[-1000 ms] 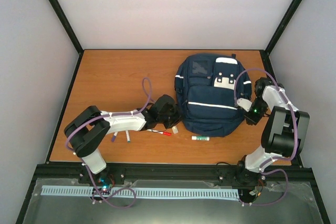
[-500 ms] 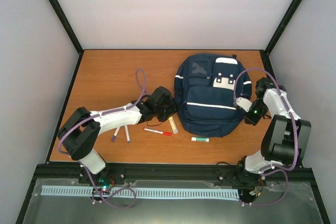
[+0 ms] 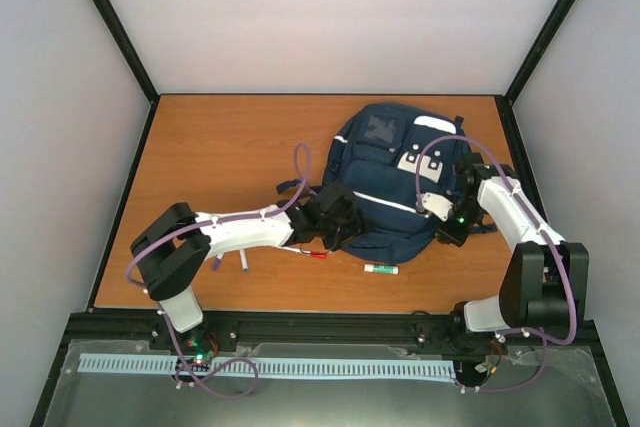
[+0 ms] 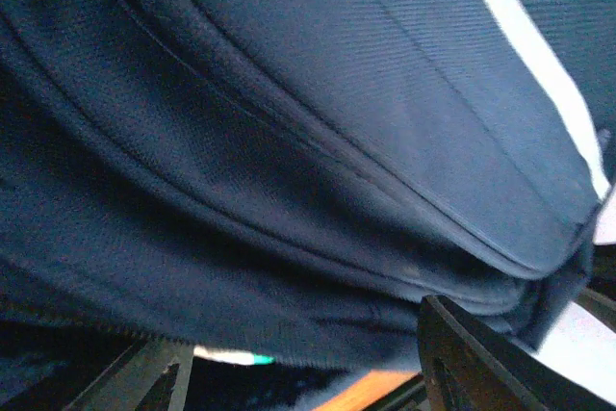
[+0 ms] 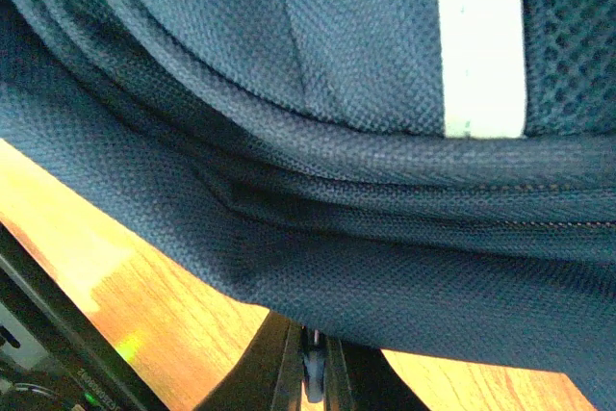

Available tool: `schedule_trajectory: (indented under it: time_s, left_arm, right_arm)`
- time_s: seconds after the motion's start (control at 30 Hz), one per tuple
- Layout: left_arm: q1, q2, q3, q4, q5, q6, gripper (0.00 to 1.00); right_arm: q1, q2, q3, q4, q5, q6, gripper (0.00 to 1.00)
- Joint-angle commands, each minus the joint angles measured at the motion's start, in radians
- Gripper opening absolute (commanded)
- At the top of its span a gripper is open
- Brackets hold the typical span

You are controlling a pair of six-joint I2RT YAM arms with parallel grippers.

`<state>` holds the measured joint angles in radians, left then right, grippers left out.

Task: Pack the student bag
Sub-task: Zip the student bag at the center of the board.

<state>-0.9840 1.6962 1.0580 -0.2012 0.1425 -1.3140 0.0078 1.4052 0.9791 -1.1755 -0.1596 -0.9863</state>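
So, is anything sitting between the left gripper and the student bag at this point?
Nothing visible. The left gripper is up against the near-left edge of the student bag, jaws open, with navy fabric filling its wrist view. The red pen lies beside it on the table, not between them.

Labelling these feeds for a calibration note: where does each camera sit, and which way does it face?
Top external: above and behind the arm bases, looking down at the table; both arms, left gripper and right gripper at the student bag.
Left wrist: on the left arm, close against the bag's fabric; open fingers at bottom.
Right wrist: on the right arm, facing the bag's edge above the tabletop; shut fingers at bottom.
Shared: both wrist views show the white stripe.
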Motion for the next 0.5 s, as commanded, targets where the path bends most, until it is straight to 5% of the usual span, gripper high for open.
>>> schedule_trajectory:
  time_s: [0.0, 0.1, 0.23, 0.37, 0.47]
  left_arm:
    - [-0.005, 0.043, 0.044, 0.062, -0.008, -0.014, 0.68]
    - [-0.005, 0.104, 0.093, 0.064, -0.016, 0.025, 0.66]
    - [-0.005, 0.152, 0.099, 0.112, -0.011, 0.005, 0.46]
    - [-0.005, 0.146, 0.088, 0.118, -0.026, 0.0, 0.11]
    - [-0.005, 0.134, 0.081, 0.099, -0.04, 0.01, 0.01]
  right_arm:
    - [0.03, -0.026, -0.002, -0.008, -0.059, 0.044, 0.03]
    - [0.031, -0.026, -0.009, -0.007, -0.057, 0.045, 0.03]
    - [0.031, -0.025, -0.023, -0.005, -0.041, 0.037, 0.03]
    - [0.024, -0.017, -0.053, 0.015, 0.007, -0.006, 0.03]
    - [-0.013, 0.0, -0.06, 0.038, 0.05, -0.041, 0.03]
